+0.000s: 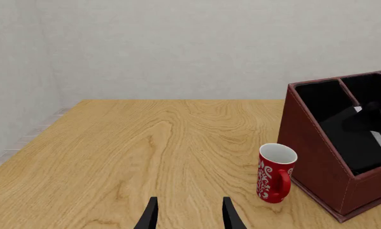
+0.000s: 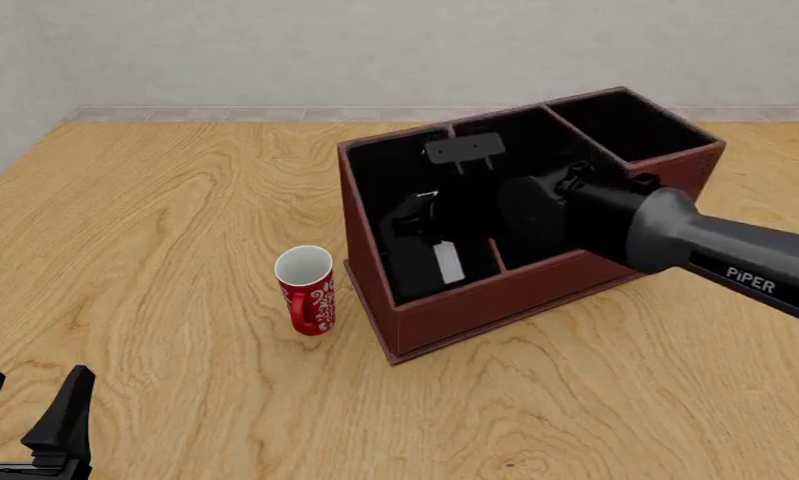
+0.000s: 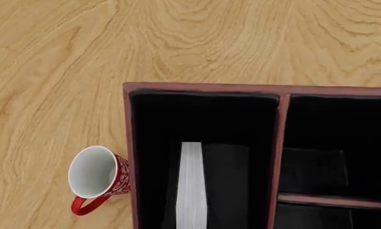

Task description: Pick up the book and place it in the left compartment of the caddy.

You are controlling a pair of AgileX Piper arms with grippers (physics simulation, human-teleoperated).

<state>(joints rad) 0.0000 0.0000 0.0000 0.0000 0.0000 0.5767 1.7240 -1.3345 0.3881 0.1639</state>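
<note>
No view shows book (image 3: pixel 191 186) page-edge fully.

The right end effector (image 2: pixel 419 222) is lost in black shadow (apparently over the book (image 3: pixel 206 186)), grip unreadable.

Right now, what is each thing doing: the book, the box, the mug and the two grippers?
Book: inside the box's left slot, white page edge showing.
Box: on the table, open on top.
Mug: upright beside the box, empty.
Left gripper: open, holding nothing.
Right gripper: over the box, fingers hidden.
</note>
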